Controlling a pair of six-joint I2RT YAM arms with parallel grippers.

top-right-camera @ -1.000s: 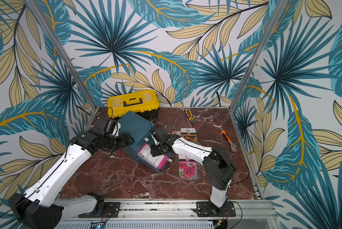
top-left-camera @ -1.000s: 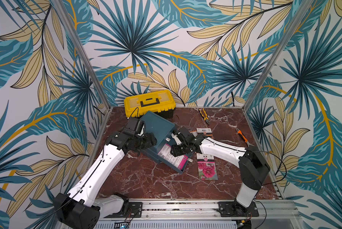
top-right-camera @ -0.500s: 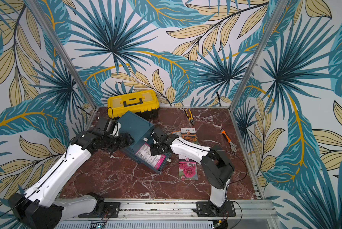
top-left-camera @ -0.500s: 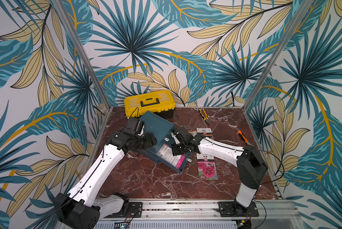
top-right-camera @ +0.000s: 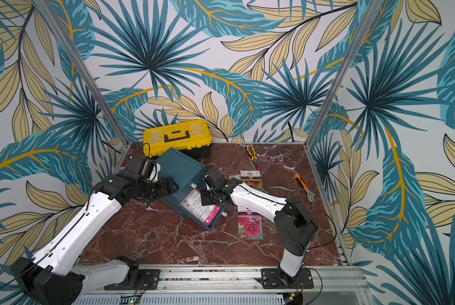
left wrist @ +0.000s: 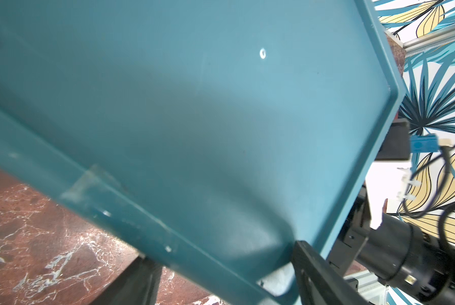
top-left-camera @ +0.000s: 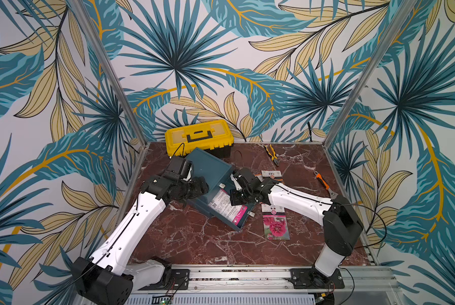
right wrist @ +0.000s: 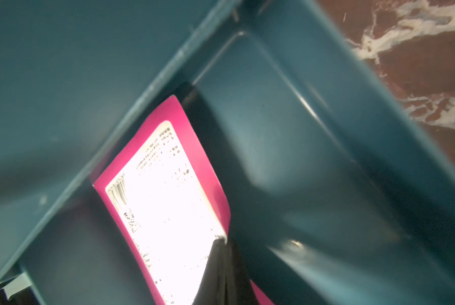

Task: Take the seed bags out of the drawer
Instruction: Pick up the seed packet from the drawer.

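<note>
Jaws of the right gripper (right wrist: 219, 244) pinch an edge of the magenta seed bag (right wrist: 165, 190), which lies label-up in the pulled-out drawer (right wrist: 300, 158) near the middle of the bench (top-left-camera: 194, 237), apparently to lift it out, while the left gripper (top-left-camera: 201, 186) clasps the teal cabinet (top-left-camera: 208, 166), likely so it cannot slide.

**Both arms reach to the middle, both grippers clamped**

The left arm stretches up from its base, and the left gripper (top-left-camera: 204, 185) clamps the teal box (top-left-camera: 208, 165) with its jaws part-way apart. The right arm folds inward, and the right gripper (right wrist: 219, 241) pinches a magenta seed bag (right wrist: 168, 198).
</note>
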